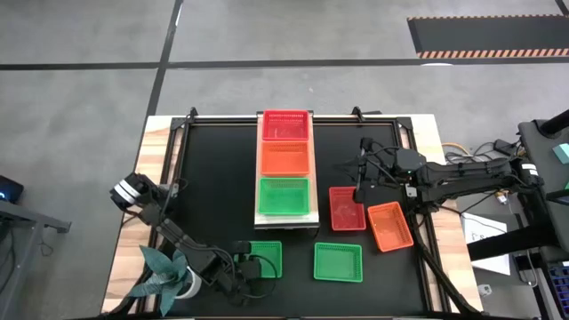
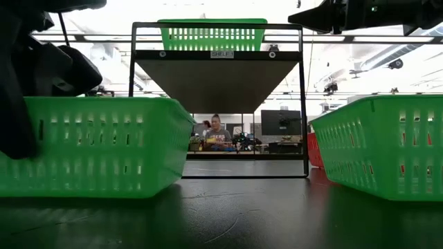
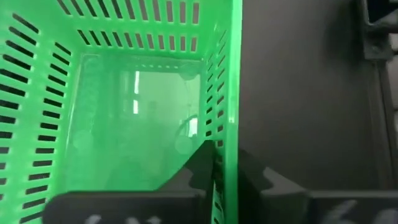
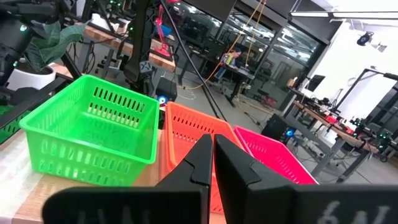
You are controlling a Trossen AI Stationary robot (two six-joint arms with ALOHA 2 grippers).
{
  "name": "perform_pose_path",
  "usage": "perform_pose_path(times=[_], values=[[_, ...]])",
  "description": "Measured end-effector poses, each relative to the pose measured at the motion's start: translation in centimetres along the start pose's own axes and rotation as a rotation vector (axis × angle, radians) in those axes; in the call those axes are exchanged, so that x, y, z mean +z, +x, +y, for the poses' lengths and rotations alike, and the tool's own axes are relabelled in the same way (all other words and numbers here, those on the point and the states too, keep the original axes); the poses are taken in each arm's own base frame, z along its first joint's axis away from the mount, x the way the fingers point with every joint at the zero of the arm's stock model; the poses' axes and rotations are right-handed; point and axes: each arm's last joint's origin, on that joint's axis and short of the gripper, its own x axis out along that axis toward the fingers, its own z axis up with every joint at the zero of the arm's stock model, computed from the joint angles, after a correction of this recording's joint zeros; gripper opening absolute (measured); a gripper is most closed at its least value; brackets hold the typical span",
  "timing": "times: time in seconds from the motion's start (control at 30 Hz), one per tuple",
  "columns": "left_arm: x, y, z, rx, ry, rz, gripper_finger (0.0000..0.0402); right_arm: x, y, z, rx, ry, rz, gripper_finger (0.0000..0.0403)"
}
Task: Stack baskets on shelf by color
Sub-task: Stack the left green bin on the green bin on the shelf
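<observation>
On the light-wood shelf (image 1: 313, 210) stand a crimson basket (image 1: 284, 124), an orange one (image 1: 284, 158) and a green one (image 1: 283, 196), in a row from far to near. On the black table lie a crimson basket (image 1: 347, 207), an orange basket (image 1: 389, 226) and two green baskets (image 1: 338, 261) (image 1: 267, 258). My left gripper (image 1: 244, 264) is shut on the left one of these green baskets (image 3: 124, 124) (image 2: 97, 145). My right gripper (image 4: 212, 155) (image 1: 354, 178) hovers shut and empty between the shelf and the crimson table basket, facing the shelf baskets. My left gripper pinches the green basket's long wall on the table's near side, one finger (image 3: 199, 168) inside the basket and one (image 3: 264, 180) outside. The fingers come from the table's left, slanting down. In the low view the basket's bottom (image 2: 97, 194) lies on the table.
A potted plant (image 1: 164, 276) stands at the table's near left corner, beside my left arm. The shelf is a raised board on a dark frame (image 2: 220, 76). Bare black tabletop shows left of the shelf (image 1: 218, 178). People sit at desks in the room behind.
</observation>
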Motion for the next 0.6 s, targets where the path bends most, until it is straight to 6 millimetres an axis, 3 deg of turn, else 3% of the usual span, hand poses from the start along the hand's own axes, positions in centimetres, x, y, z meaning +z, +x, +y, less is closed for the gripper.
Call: perform_pose_path(times=[0.3, 0.6], values=[[1.2, -2.3, -0.5, -0.108, 0.048, 0.037, 0.0001, 0.0, 0.0, 0.0, 0.000, 0.008, 0.002, 0.0009], [3.5, -8.5, -0.1, -0.248, -0.005, -0.111, 0.0000, 0.0, 0.0, 0.0, 0.001, 0.007, 0.004, 0.0009]])
